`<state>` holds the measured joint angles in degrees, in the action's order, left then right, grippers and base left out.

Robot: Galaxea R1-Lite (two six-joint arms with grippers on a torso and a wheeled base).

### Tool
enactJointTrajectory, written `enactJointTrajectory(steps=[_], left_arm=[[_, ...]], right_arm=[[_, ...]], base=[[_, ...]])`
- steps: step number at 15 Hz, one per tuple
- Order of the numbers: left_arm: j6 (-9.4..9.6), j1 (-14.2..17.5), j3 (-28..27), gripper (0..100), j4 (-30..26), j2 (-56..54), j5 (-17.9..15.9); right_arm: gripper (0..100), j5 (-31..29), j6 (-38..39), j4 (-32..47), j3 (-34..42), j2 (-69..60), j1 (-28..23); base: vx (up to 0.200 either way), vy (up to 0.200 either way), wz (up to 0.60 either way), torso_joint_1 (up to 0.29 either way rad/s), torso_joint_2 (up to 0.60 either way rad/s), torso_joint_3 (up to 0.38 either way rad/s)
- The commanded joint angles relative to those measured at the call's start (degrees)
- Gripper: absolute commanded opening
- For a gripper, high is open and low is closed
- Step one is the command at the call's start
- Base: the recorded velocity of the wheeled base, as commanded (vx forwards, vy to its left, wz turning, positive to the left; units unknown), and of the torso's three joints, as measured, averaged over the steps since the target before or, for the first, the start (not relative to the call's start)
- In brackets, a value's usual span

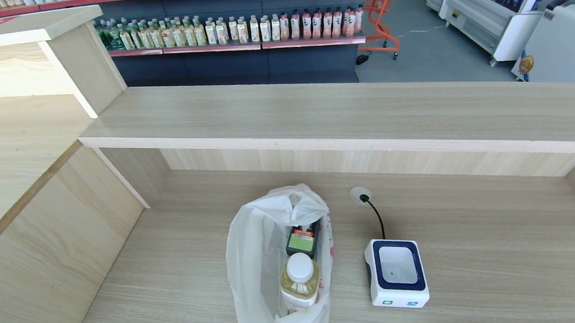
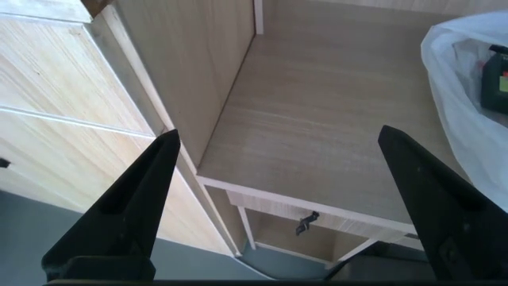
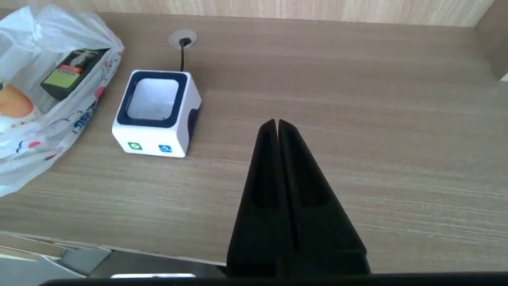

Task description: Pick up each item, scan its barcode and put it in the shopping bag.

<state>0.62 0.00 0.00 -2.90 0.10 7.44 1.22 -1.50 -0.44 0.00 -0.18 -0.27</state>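
Observation:
A white plastic shopping bag (image 1: 259,263) stands open on the lower counter. Inside it are a bottle of yellow liquid with a white cap (image 1: 300,279) and a dark box with a green label (image 1: 303,240). Right of the bag sits the white and blue barcode scanner (image 1: 397,272), its black cable running to a hole in the counter (image 1: 360,195). My left gripper (image 2: 278,159) is open, held above the counter's near left corner, with the bag (image 2: 464,87) off to one side. My right gripper (image 3: 277,131) is shut on nothing, over bare counter to the right of the scanner (image 3: 155,111) and bag (image 3: 48,103).
A raised wooden ledge (image 1: 344,113) runs across behind the lower counter, with a side wall (image 1: 48,246) on the left. Beyond it are store shelves of bottles (image 1: 229,30), an orange rack (image 1: 383,11) and display fridges (image 1: 498,9). Bare counter (image 1: 513,257) lies right of the scanner.

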Motion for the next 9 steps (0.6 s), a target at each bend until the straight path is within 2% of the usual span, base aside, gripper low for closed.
enactJointTrajectory(steps=[1,9], left_arm=[[-0.01,0.00,0.00,100,0.00,-0.01,0.03],[-0.01,0.00,0.00,100,0.00,-0.01,0.03]], right_arm=[[0,0.01,0.01,0.00,0.00,0.18,0.00],[0,0.01,-0.17,0.00,0.00,0.18,0.00]], base=[[0.000,0.000,0.00,0.000,0.00,0.000],[0.000,0.000,0.00,0.000,0.00,0.000]])
